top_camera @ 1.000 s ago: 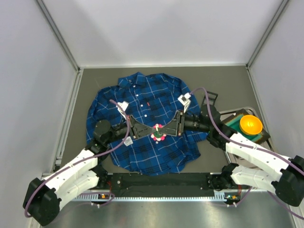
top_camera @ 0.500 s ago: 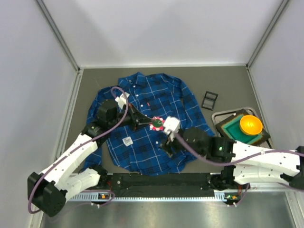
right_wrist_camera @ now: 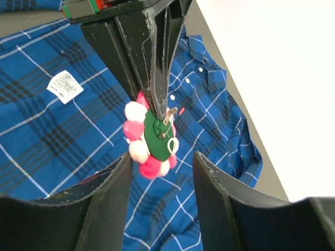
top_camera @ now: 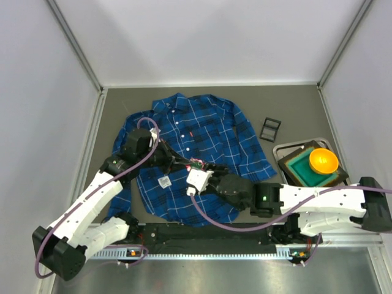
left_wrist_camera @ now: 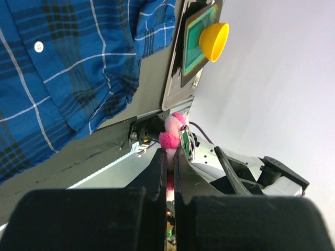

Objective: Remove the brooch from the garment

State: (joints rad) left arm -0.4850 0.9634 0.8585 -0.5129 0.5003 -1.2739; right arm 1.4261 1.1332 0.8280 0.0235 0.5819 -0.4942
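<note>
Over plaid garment (right_wrist_camera: 52,130): round, fuzzy pink-white brooch (right_wrist_camera: 152,138)

Left tool (left_wrist_camera: 168,157) pinched shut on the brooch (right_wrist_camera: 152,137), right tool (right_wrist_camera: 161,157) spread wide — facing it

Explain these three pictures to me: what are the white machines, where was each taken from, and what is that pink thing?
These are two robot arms bolted at the near edge of a table. The wide picture comes from a fixed camera above and behind them; the other two come from a camera on each wrist, looking along its own fingers. A blue plaid shirt lies spread out, with an orange bowl on a tray to its right. The left end effector, a two-finger pincer, is shut on the brooch, a pink flower-shaped pin, held above the cloth. The right end effector is open, a finger on either side of the brooch, not gripping it.
</note>
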